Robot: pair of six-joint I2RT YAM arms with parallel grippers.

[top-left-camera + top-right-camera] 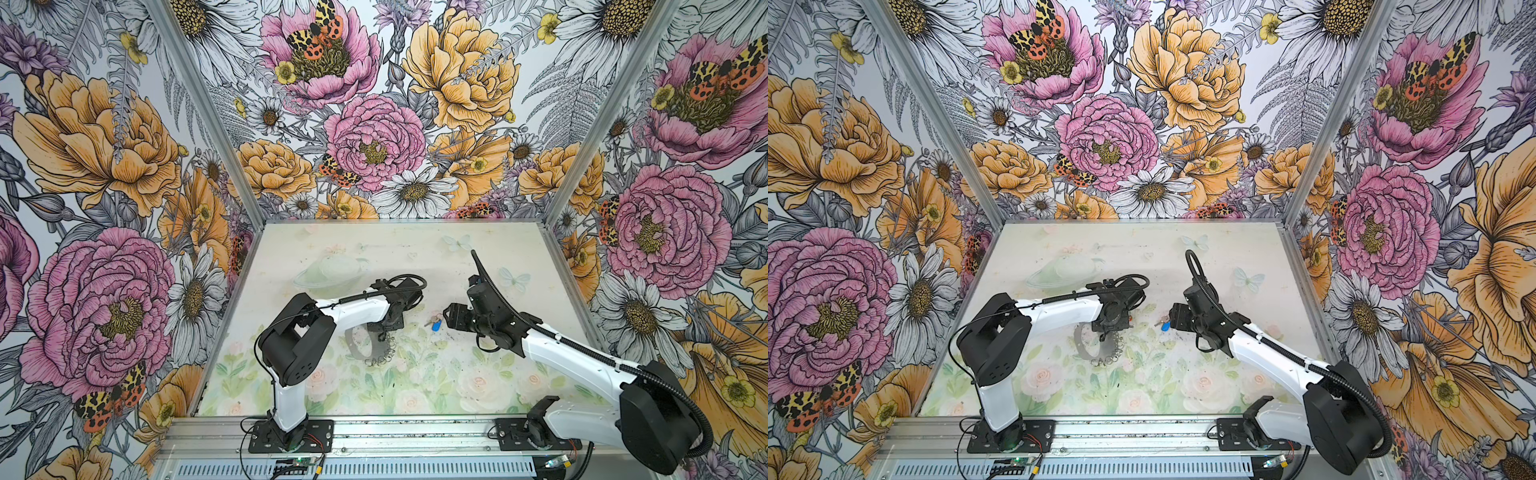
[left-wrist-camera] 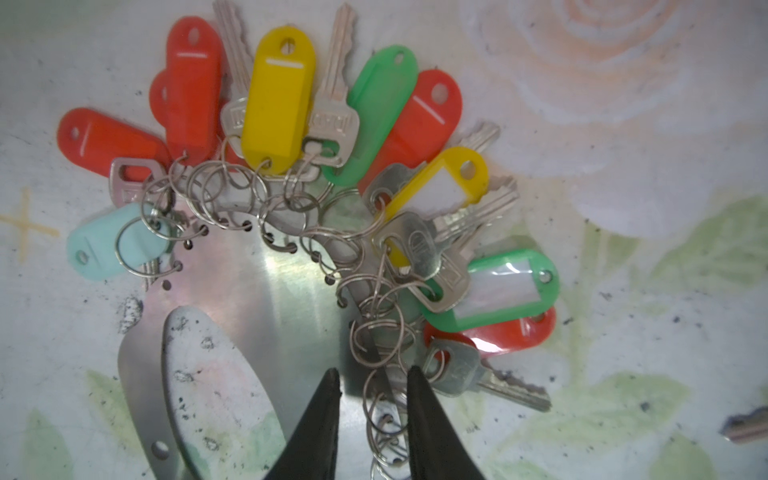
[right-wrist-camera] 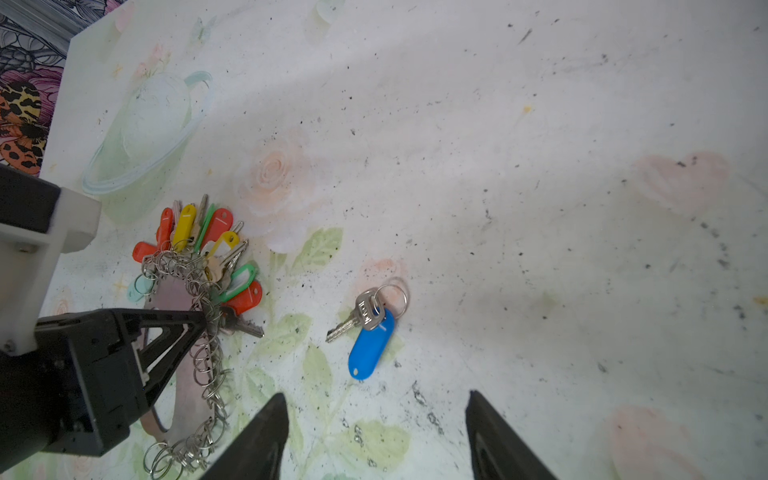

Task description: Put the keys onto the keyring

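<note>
Overhead, in both top views, the keyring (image 1: 352, 343) (image 1: 1080, 343) lies flat near the middle of the surface (image 1: 374, 249). The left end effector (image 1: 386, 330) points down onto its far rim and hides whatever hangs there. Near it the blue-tagged key (image 1: 435, 325) lies loose, between the hoop and the right end effector (image 1: 448, 316), which hovers close to it. How either pair of jaws stands cannot be judged from up here.

The left wrist view supplies what the arm covers. The keys (image 2: 277, 99), with red, yellow, green and pale teal tags, fan out from the keyring (image 2: 257, 291), their silver rings threaded through its rim holes. The left end effector (image 2: 374, 380) has its jaws a little apart astride bare wire loops at the rim. Whether they pinch one cannot be told.

Only the right wrist view shows the right end effector (image 3: 376, 401) released, jaws wide with nothing between. The blue-tagged key (image 3: 372, 345) lies on the surface ahead of its fingertips, touching neither the keys (image 3: 195, 232) nor the keyring (image 3: 166, 297).
</note>
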